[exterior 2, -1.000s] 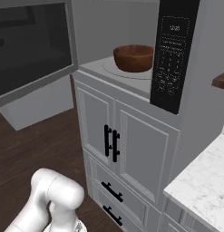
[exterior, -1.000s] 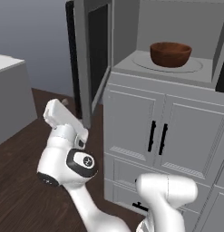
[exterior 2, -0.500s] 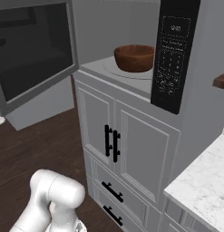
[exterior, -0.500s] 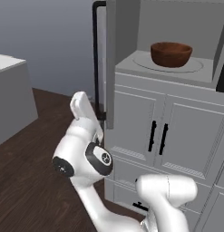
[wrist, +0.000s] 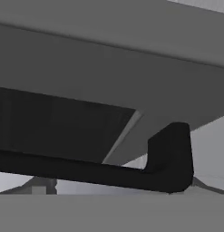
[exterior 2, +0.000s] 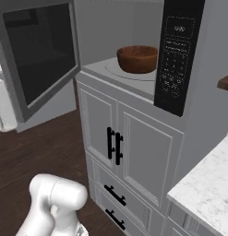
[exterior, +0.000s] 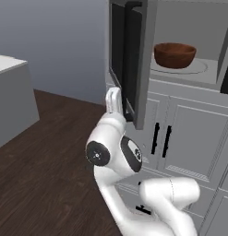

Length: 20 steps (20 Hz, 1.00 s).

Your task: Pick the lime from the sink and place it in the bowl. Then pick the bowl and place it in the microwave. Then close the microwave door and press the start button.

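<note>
The reddish-brown wooden bowl (exterior: 174, 54) (exterior 2: 137, 58) stands on the turntable plate (exterior 2: 116, 70) inside the microwave (exterior 2: 134, 27). The microwave door (exterior: 131, 60) (exterior 2: 39, 55) hangs partly open, with its dark window facing out. My gripper (exterior: 114, 97) is raised against the door's outer face near its lower edge, and its white hand (exterior 2: 3, 103) shows at the left border. In the hand view the door's black handle (wrist: 168, 158) and dark window (wrist: 59, 122) are very close. Nothing is between the jaws. The lime is hidden from view. The black control strip (exterior 2: 177, 55) is on the right.
Pale cabinet doors with black handles (exterior: 161, 138) (exterior 2: 114, 145) and drawers (exterior 2: 116, 196) sit under the microwave. A marble counter (exterior 2: 203, 193) is at the lower right. A grey block (exterior: 9, 101) stands left on the dark wood floor (exterior: 46, 175).
The arm has swung up and right toward the microwave. The door has turned from wide open to partly shut. The bowl has not moved.
</note>
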### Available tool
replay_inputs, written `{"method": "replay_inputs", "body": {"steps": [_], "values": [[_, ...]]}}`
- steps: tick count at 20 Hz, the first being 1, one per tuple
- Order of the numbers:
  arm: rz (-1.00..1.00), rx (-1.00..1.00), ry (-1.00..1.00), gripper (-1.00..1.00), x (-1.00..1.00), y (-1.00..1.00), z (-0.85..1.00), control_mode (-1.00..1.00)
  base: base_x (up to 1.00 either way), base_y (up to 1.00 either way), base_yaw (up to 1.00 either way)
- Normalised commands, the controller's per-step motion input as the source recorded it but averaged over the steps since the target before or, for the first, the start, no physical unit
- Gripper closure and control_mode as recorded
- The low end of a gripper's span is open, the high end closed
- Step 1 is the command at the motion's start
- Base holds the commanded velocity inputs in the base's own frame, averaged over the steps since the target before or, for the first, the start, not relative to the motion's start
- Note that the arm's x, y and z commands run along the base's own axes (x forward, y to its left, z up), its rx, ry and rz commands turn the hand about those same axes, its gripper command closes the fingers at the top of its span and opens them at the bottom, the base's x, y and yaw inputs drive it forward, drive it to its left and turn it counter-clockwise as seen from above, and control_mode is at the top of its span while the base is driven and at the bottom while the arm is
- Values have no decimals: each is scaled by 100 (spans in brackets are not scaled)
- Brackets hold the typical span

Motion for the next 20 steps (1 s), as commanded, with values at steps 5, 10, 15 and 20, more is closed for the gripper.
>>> {"method": "replay_inputs", "body": {"steps": [5, 10, 15, 20], "values": [[-3, 26, 0, -100, 0, -100, 33, -100, 0, 0, 0], [-10, 23, 0, -100, 0, -100, 37, -100, 0, 0, 0], [-9, 24, 0, -100, 4, -100, 40, -100, 0, 0, 0], [-7, 23, 0, -100, 31, -100, 22, -100, 0, 0, 0]]}}
